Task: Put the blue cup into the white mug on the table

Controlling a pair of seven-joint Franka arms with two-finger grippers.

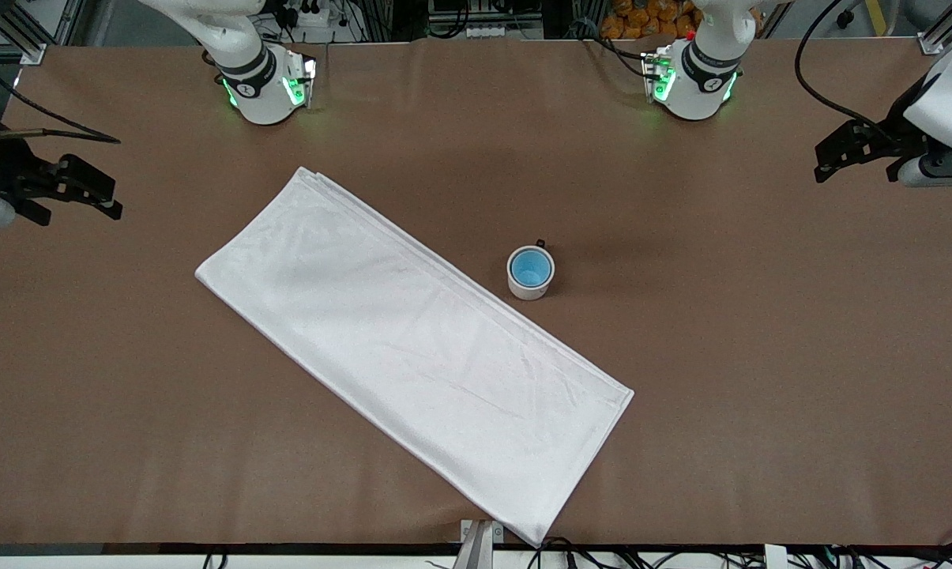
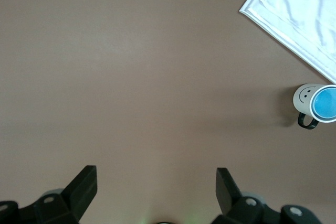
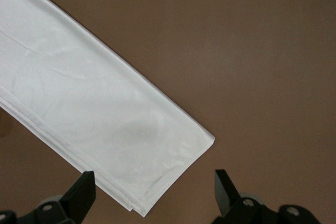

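The blue cup (image 1: 530, 267) sits upright inside the white mug (image 1: 528, 290), which stands on the brown table (image 1: 760, 356) near its middle, beside the cloth's long edge. In the left wrist view the mug (image 2: 303, 97) shows a smiley mark and a black handle, with the blue cup (image 2: 325, 104) in it. My left gripper (image 1: 827, 162) is open and empty, up over the table at the left arm's end (image 2: 156, 182). My right gripper (image 1: 112, 199) is open and empty over the right arm's end, above a corner of the cloth (image 3: 155, 184).
A large white folded cloth (image 1: 412, 340) lies diagonally across the table's middle, from near the right arm's base to the front edge. It also shows in the left wrist view (image 2: 299, 9) and the right wrist view (image 3: 89, 108). Bare tabletop surrounds the mug toward the left arm's end.
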